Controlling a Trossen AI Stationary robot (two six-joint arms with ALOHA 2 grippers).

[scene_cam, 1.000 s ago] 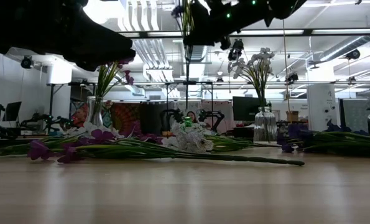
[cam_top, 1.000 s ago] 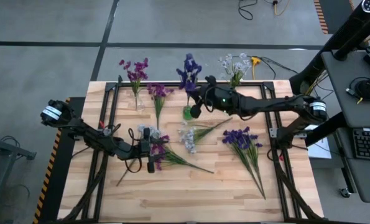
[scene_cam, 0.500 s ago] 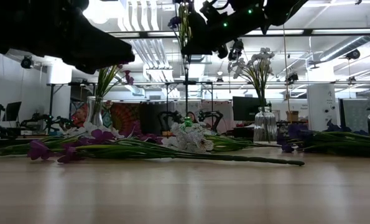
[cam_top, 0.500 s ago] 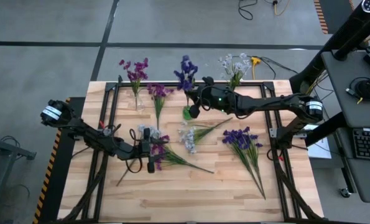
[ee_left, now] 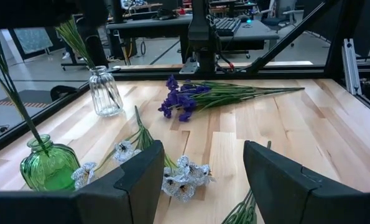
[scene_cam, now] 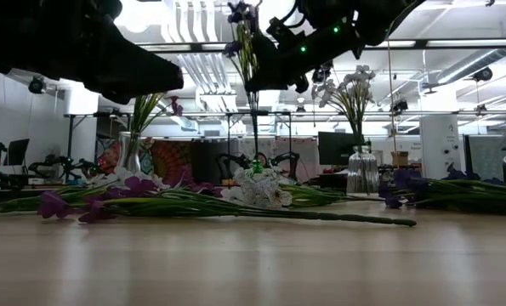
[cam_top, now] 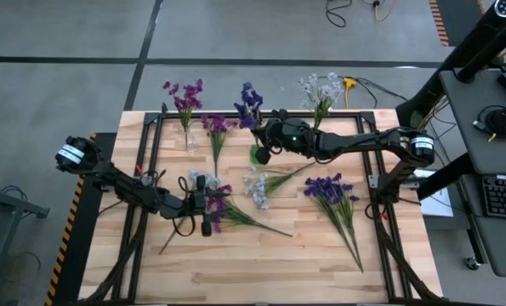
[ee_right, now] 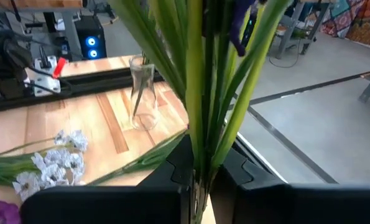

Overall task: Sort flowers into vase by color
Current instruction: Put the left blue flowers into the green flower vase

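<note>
My right gripper [cam_top: 262, 143] is shut on a dark blue-violet sprig [cam_top: 250, 100] and stands above the green vase [cam_top: 256, 156]. The sprig's stems run down into that vase's neck [ee_left: 38, 147]. In the low view the blossoms [scene_cam: 240, 13] show above the gripper [scene_cam: 268, 75]. My left gripper [cam_top: 208, 205] hangs open over magenta sprigs [cam_top: 227, 212] lying on the table and touches nothing. A clear vase [cam_top: 187, 136] holds magenta flowers, and another clear vase [cam_top: 321, 110] holds pale white-blue ones. My right gripper pinches the blue-violet sprig's green stems [ee_right: 197, 158] between its two fingers, well below the blossoms. The fingers lie across the stems, coming level from the table's right. The sprig stands nearly upright, tilted a little left, with its lower end in the green vase.
More sprigs lie flat on the wooden table: magenta [cam_top: 215, 127] near the left clear vase, pale white-blue [cam_top: 257, 187] in the middle, dark blue-violet [cam_top: 331, 191] to the right. A black frame rail [cam_top: 367, 161] runs across the table. The near part of the table is bare wood.
My right gripper has moved down and a little toward the table's left, staying shut on the blue-violet sprig. The sprig has sunk with it, and its blossoms have come into the low view from above. My left arm has kept still.
</note>
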